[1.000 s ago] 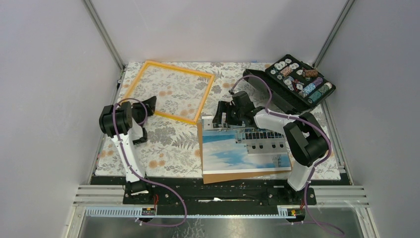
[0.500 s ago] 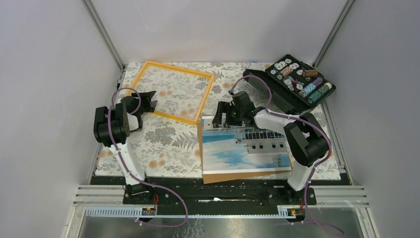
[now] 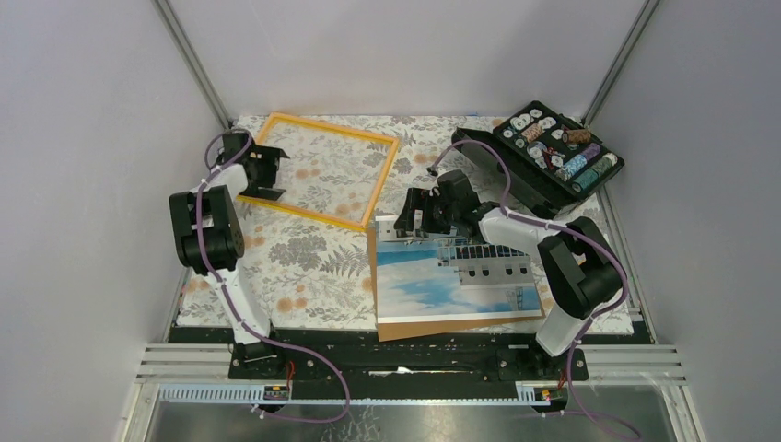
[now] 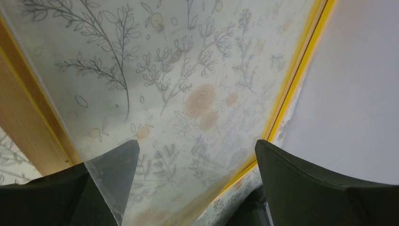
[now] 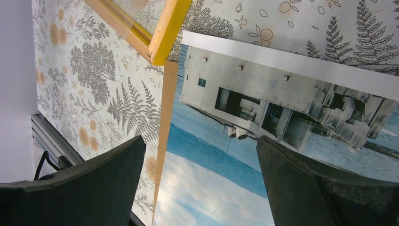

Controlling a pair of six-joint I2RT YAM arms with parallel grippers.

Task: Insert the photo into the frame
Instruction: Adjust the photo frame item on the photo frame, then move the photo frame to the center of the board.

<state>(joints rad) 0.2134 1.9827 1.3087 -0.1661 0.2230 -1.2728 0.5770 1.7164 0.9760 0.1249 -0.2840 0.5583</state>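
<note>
left gripper (image 3: 262,172): jaws spread, empty, frame (image 3: 332,127) rim directly beneath | right gripper (image 3: 412,217): jaws spread, empty, photo (image 3: 442,281) far edge just below | photo: likely light, stiff card lying flat; pinch an edge, glossy face may slip | frame: thin, probably fragile

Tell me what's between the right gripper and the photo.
Nothing: in the right wrist view, the far edge of the photo shows bare beneath the open right gripper.
</note>
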